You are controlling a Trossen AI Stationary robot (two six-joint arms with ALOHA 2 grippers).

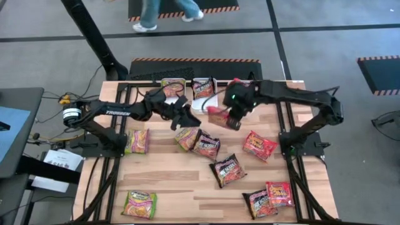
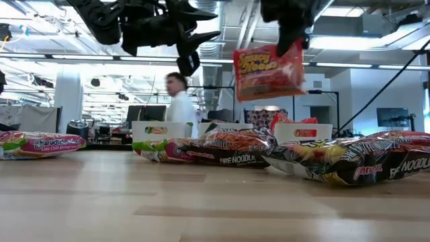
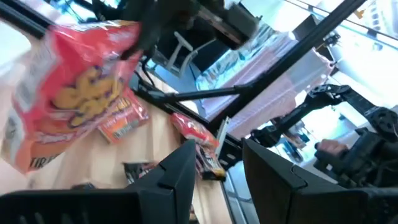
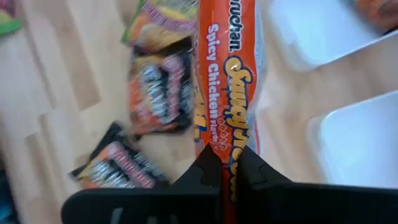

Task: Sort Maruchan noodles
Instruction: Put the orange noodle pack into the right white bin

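Note:
A red-orange Maruchan packet (image 2: 269, 70) hangs in the air from my right gripper (image 2: 293, 42), which is shut on it above the table's far middle (image 1: 232, 119). My left gripper (image 1: 187, 117) hovers open just to its left, touching nothing; its wrist view shows the hanging packet (image 3: 74, 99) ahead of its fingers. Several more packets lie flat on the table: green ones (image 1: 137, 141) (image 1: 139, 204), dark ones (image 1: 206, 145) (image 1: 227, 170), red ones (image 1: 259, 145) (image 1: 279, 192). A green packet (image 1: 173, 86) and a dark one (image 1: 203, 86) lie in white bins at the far edge. My right gripper pinches the red-orange packet between its two fingers at its upper edge (image 4: 227, 155), near one corner (image 2: 293, 50). The fingers come from above, pointing down. The packet is lifted clear of the table and hangs below them, slightly tilted.
White bins (image 2: 306, 131) stand in a row along the far edge. Black frame rails (image 1: 122, 125) run down both sides of the table. Bare wood shows at the near middle (image 1: 187, 194). A person (image 2: 180, 101) walks in the room behind.

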